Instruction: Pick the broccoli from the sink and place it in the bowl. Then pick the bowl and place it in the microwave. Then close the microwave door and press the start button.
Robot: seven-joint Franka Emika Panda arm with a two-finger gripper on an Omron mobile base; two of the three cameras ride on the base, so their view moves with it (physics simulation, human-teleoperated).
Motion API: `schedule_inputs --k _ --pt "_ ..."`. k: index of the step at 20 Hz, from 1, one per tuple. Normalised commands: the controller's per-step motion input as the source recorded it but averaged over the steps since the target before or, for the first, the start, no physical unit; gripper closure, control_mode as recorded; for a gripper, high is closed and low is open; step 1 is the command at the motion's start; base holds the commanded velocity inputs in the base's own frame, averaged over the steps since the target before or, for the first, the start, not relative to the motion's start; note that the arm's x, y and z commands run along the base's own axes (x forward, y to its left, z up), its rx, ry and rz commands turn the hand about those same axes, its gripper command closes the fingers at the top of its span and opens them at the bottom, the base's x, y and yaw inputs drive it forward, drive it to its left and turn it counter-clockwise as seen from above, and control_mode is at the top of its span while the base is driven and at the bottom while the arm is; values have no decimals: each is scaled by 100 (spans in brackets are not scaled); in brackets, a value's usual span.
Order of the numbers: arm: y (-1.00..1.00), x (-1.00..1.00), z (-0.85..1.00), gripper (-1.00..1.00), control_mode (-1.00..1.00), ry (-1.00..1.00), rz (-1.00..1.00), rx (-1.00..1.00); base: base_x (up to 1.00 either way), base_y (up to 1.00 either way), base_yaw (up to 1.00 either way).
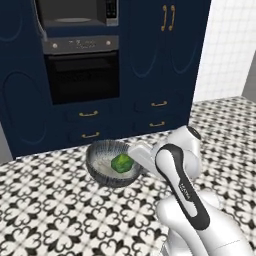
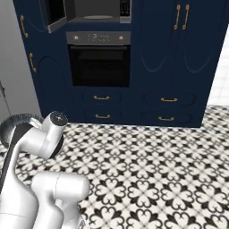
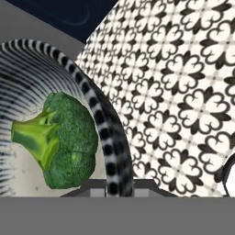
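The dark-grey ribbed bowl [image 1: 98,161] hangs above the patterned floor with the green broccoli [image 1: 121,162] lying inside it. My gripper [image 1: 137,155] is shut on the bowl's right rim. In the hand view the rim [image 3: 103,134] runs down between my fingertips [image 3: 111,186], and the broccoli [image 3: 64,142] lies just left of it. An edge of the bowl [image 2: 10,124] also peeks out behind my arm. The microwave [image 1: 75,14] sits high in the navy cabinets ahead, with its door [image 2: 55,14] swung open to the left. The sink is out of view.
Below the microwave is a built-in oven [image 1: 82,75] with a black glass front. Drawers with gold handles [image 1: 89,114] run under it, and tall navy cabinet doors [image 1: 167,40] stand to the right. Black-and-white tiled floor [image 2: 152,170] lies between me and the cabinets.
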Motion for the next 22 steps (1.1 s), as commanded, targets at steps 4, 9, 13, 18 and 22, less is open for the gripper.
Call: schedule_inputs --k 4,9,13,18,22 --pt "0 0 0 100 100 0 0 0 68 -19 -1" --pt "0 0 0 100 100 0 0 0 94 0 0" --pt "0 0 0 100 100 0 0 0 93 0 0" --pt "0 0 0 100 100 0 0 0 94 0 0" --pt "0 0 0 100 100 0 0 0 98 1 0"
